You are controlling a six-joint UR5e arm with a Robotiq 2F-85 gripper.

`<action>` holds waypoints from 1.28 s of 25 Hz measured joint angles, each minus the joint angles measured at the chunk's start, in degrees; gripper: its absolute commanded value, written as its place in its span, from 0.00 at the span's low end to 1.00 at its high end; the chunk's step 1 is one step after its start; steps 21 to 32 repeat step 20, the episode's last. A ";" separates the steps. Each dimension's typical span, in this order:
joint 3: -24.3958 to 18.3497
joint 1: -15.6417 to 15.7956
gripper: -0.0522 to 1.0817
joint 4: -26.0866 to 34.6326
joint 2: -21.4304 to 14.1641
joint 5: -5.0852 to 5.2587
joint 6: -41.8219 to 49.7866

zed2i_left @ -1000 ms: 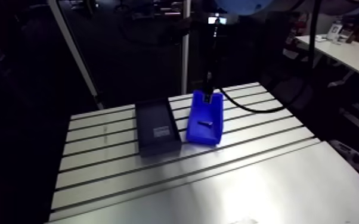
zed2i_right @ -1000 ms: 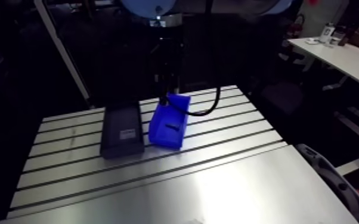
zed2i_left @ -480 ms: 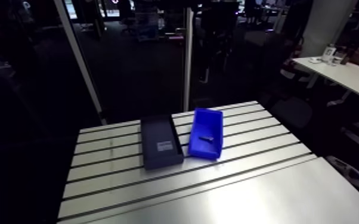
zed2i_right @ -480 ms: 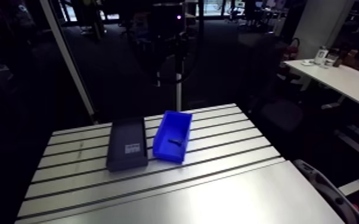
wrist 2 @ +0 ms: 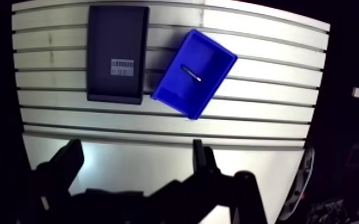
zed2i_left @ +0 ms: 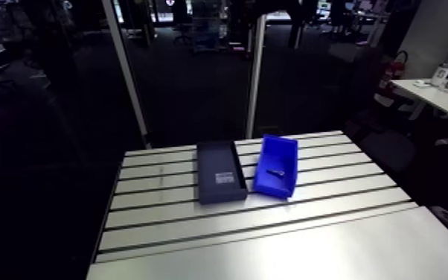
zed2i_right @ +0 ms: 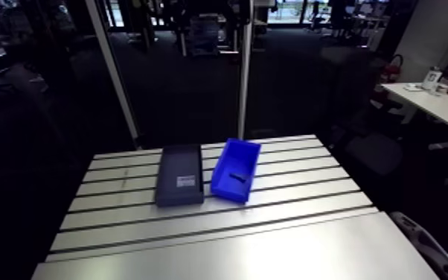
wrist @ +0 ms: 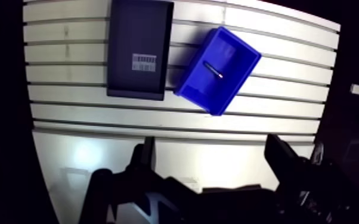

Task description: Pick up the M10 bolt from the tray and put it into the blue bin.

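Bolt (wrist: 213, 70) lies inside the bin (wrist: 197, 101), just beside the tray (wrist: 139, 36). Gripper (wrist: 210, 143) hangs high above the table (wrist: 158, 116), fingers spread, holding nothing. Placement judged complete. Recommended: retreat clear of the bin, with no further descent or contact.
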 measured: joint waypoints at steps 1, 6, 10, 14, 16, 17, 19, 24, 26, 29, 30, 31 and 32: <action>-1.32 0.50 0.05 1.14 0.11 -0.03 3.15; -6.12 2.15 0.05 4.90 0.57 -0.08 14.38; -6.92 2.53 0.05 5.49 0.61 -0.26 16.54; -6.83 3.02 0.05 5.41 0.63 -0.37 16.70; -6.83 3.24 0.05 5.37 0.63 -0.40 16.70; -6.84 3.31 0.05 5.36 0.63 -0.42 16.69; -6.82 3.42 0.05 5.34 0.64 -0.45 16.66; -6.81 3.46 0.05 5.34 0.65 -0.46 16.64; -6.81 3.46 0.05 5.34 0.65 -0.46 16.64; -6.81 3.46 0.05 5.34 0.65 -0.46 16.64; -6.81 3.46 0.05 5.34 0.65 -0.46 16.64; -6.81 3.46 0.05 5.34 0.65 -0.46 16.64; -6.81 3.46 0.05 5.34 0.65 -0.46 16.64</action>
